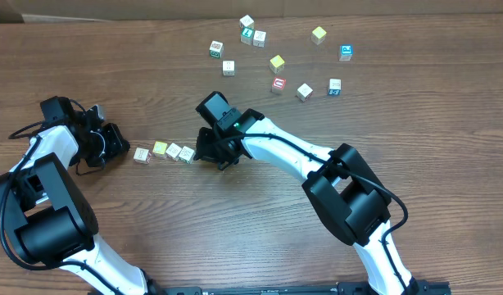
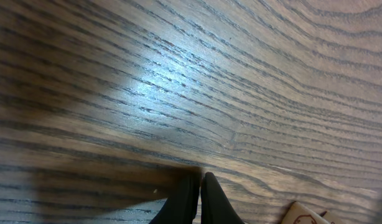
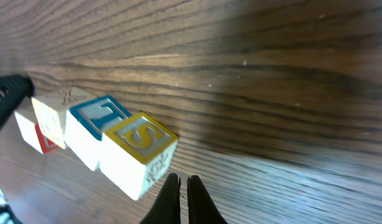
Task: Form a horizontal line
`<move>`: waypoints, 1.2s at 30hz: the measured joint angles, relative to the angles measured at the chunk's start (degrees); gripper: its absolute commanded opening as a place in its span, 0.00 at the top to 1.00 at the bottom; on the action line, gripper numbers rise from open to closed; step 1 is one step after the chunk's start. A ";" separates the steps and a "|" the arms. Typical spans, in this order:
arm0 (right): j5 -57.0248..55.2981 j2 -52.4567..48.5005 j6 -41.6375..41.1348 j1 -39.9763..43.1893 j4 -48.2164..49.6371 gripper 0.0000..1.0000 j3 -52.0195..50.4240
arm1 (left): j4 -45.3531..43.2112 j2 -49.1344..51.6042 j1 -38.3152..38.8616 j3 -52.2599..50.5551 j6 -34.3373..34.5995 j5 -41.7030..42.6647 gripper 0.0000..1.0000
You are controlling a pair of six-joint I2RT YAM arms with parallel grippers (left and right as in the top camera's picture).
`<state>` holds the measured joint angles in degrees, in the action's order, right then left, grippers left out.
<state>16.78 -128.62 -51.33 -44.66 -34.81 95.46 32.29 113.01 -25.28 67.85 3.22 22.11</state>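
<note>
**Fig. 1. Four-cube row flanked by two arms.** Nearest the wrist cameras, the left pincer [image 2: 201,178] has its fingers pressed together and holds nothing. The right pincer [image 3: 182,179] is closed to a bare slit, also with nothing in it. Both tips sit low over the table [image 1: 235,229].

The row [image 1: 174,151] lies between them, left of the table's middle. Its four cubes touch or nearly touch and run roughly sideways, with a slight bend at the second cube. From the right wrist, the order outward is a yellow-faced cube [image 3: 138,149], a blue-bordered cube [image 3: 94,118], a pale cube [image 3: 54,102] and an end cube [image 3: 30,134] showing a red mark.

Handling (judged): the cubes are light, rigid wood that will slide easily on the grain. A closed fingertip against a flat side should shift one, while a grip belongs on two opposite faces. A nudge may carry the neighbours along.

Beyond, loose cubes [image 1: 277,63] scatter across the far side, well apart from the row.

Limits: the end cube is partly hidden behind its neighbour. The left wrist view catches only one cube corner [image 2: 301,214]. Face colours read differently overhead, and whether either pincer touches the row cannot be told.
</note>
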 measured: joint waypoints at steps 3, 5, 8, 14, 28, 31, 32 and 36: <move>0.39 -1.05 -3.34 -0.15 0.28 0.96 0.00 | 0.15 0.00 0.00 0.00 0.74 0.15 0.96; 0.68 -1.73 -4.81 -0.09 0.57 0.96 0.00 | 0.42 0.02 0.00 0.02 0.96 0.22 0.96; 1.36 -2.40 -5.81 -0.11 1.46 0.96 0.00 | 0.98 0.04 0.00 0.07 1.14 0.26 0.96; 3.74 -2.49 -4.96 -0.11 5.75 0.96 0.02 | 2.69 0.04 0.00 0.17 1.14 0.68 0.96; 5.92 -2.49 -0.46 -0.11 8.22 0.96 0.02 | 4.26 0.04 0.00 0.28 1.14 0.96 0.96; 6.25 -2.49 1.29 -0.11 8.76 0.96 0.00 | 4.63 0.04 -0.02 0.28 1.14 1.09 0.96; 6.36 -2.49 1.88 -0.11 8.83 0.96 0.00 | 4.81 0.04 -0.02 0.28 1.16 1.09 0.96; 6.38 -2.49 3.61 -0.11 8.81 0.96 0.02 | 5.07 0.04 -0.02 0.33 1.11 1.11 0.96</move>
<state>23.16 -131.11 -47.72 -44.77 -26.00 95.48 37.36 113.06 -25.30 68.18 4.34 23.22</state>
